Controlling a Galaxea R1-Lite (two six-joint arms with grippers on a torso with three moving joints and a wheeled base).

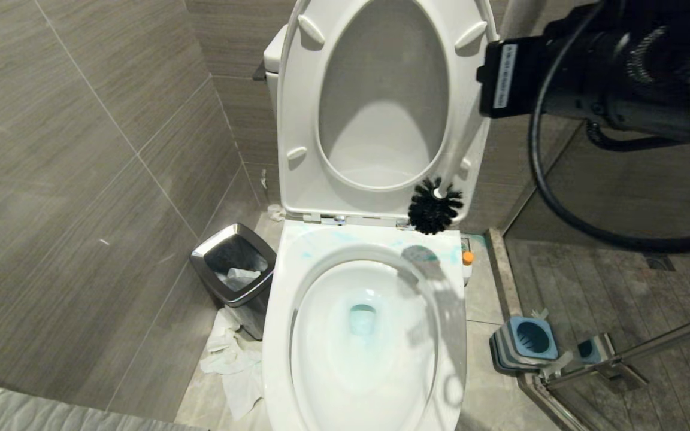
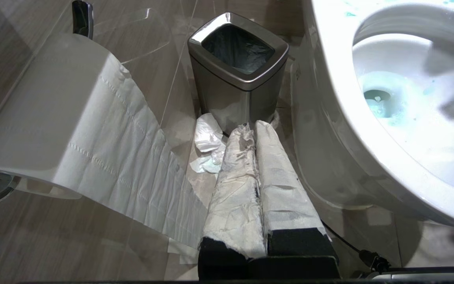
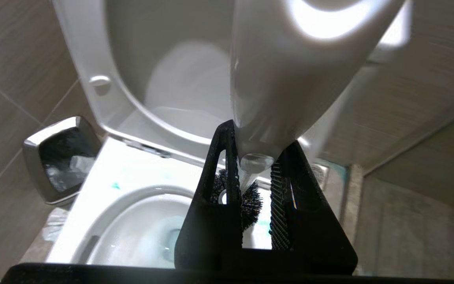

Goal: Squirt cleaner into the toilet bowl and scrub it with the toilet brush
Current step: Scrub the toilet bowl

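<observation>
One toilet brush [image 3: 250, 199], one toilet bowl [image 1: 279, 335]

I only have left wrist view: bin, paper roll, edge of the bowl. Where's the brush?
Observer: The toilet brush hangs in the air above the back rim of the toilet bowl, in front of the raised seat.
Operator: Who's holding it?
Observer: The right gripper, closed on the white handle.
Operator: Holder?
Observer: The blue-and-grey holder sits on the floor at the bowl's right.
Operator: Cleaner in?
Observer: Turquoise smears mark the back rim.
</observation>
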